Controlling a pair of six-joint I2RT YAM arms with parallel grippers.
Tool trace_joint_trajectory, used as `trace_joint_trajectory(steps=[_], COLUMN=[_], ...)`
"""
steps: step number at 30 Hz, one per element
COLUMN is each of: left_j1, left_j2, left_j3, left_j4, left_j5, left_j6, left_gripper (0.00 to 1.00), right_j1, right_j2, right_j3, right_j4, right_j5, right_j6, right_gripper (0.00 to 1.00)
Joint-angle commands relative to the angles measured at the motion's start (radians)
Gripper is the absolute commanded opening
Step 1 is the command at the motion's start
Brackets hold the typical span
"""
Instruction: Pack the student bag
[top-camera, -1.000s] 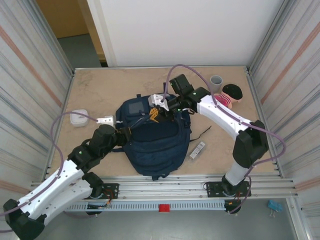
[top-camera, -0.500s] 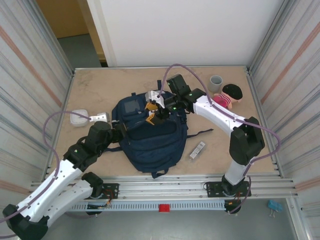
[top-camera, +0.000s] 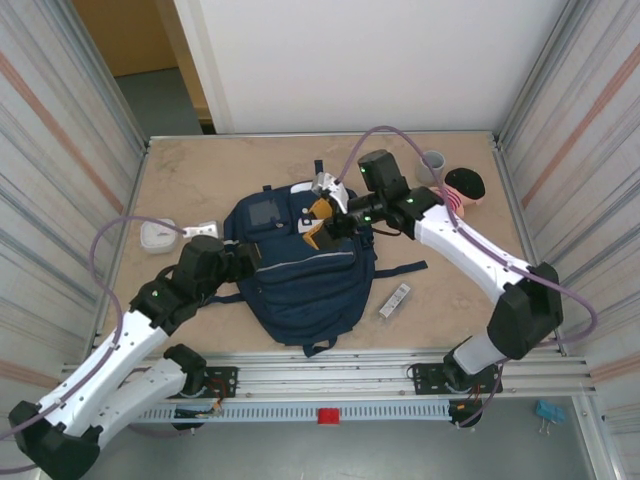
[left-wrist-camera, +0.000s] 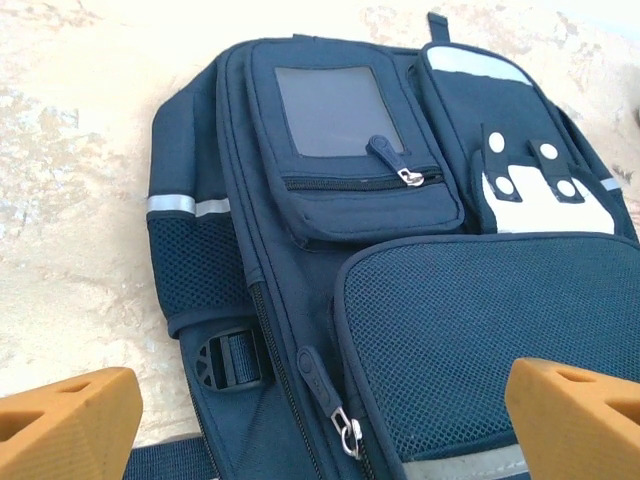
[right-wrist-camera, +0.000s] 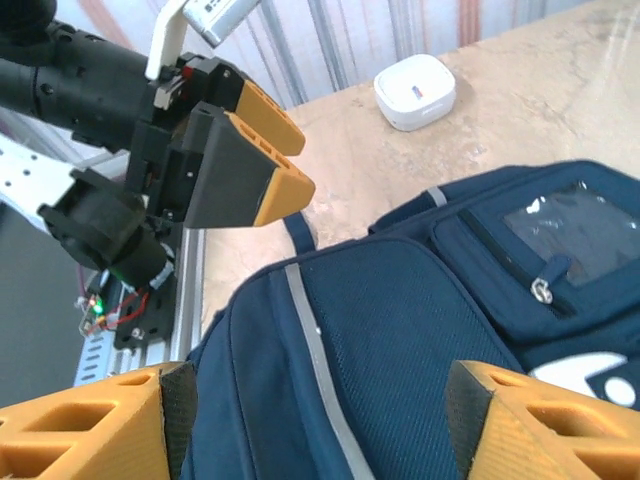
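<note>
A navy bag (top-camera: 300, 285) lies flat in the middle of the tabletop (top-camera: 200, 180), its long axis running roughly 12 to 6 o'clock in the overhead view, the pocketed end toward 12 and the base toward the arms. The left pincer (top-camera: 252, 258) sits low at the bag's 9 o'clock edge, so the bag lies at 3 o'clock from it. Its wrist view shows the fingers spread wide over the mesh front panel and side buckle, pinching nothing (left-wrist-camera: 320, 440). The right pincer (top-camera: 317, 222) hangs over the bag's 12 o'clock end, also spread and empty. From its own camera, the bag's face stretches out between its fingertips (right-wrist-camera: 315, 420), with the left pincer (right-wrist-camera: 262, 150) facing it across the fabric. The left arm reaches in from 7 o'clock, forearm low and nearly level with the tabletop. The right arm arcs in from 4 o'clock, elbow high and wrist turned down toward 9. Both pincers are close to the bag, the left one nearer its side seam and the zip pull (left-wrist-camera: 347, 432) at the lower front. A second pull (left-wrist-camera: 408, 177) closes the small windowed pocket. Every zip in view looks shut, so packing appears not yet begun, and an opening must likely be made first. A white case (top-camera: 158, 236) waits at 9 o'clock, with a grey cup (top-camera: 432, 162) and a doll (top-camera: 460, 190) at 2, and a small silver bar (top-camera: 396, 300) at 4.
</note>
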Motion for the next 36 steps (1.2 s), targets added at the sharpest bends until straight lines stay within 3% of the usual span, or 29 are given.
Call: trace_joint_trajectory(steps=[1,7,13,18,24,32,36], left_j1=[0.070,0.133,0.135,0.135,0.135,0.135,0.135], left_j2=[0.049,0.139,0.205,0.231,0.217,0.211,0.214], left_j3=[0.045,0.114,0.111,0.114,0.098,0.058,0.064], left_j4=[0.070,0.123,0.092,0.072,0.100,0.139,0.156], left_j5=[0.121,0.200,0.270,0.319,0.346,0.359,0.368], left_j6=[0.036,0.060,0.088,0.034,0.016,0.054,0.070], left_gripper=[0.96,0.97,0.99,0.99,0.99,0.99,0.99], right_j1=[-0.032,-0.127,-0.127,-0.132,-0.141,-0.143,-0.142], right_j2=[-0.029,-0.033,-0.096,-0.216,-0.320,-0.251,-0.214], right_j3=[-0.033,-0.029,-0.108,-0.191,-0.262,-0.328,-0.420], right_j4=[-0.025,-0.084,-0.106,-0.186,-0.340,-0.574,-0.580], right_j5=[0.000,0.045,0.130,0.271,0.524,0.690,0.727], right_j6=[0.118,0.383,0.511,0.574,0.688,0.938,1.072], right_gripper=[0.68,0.68,0.69,0.70,0.71,0.71,0.71])
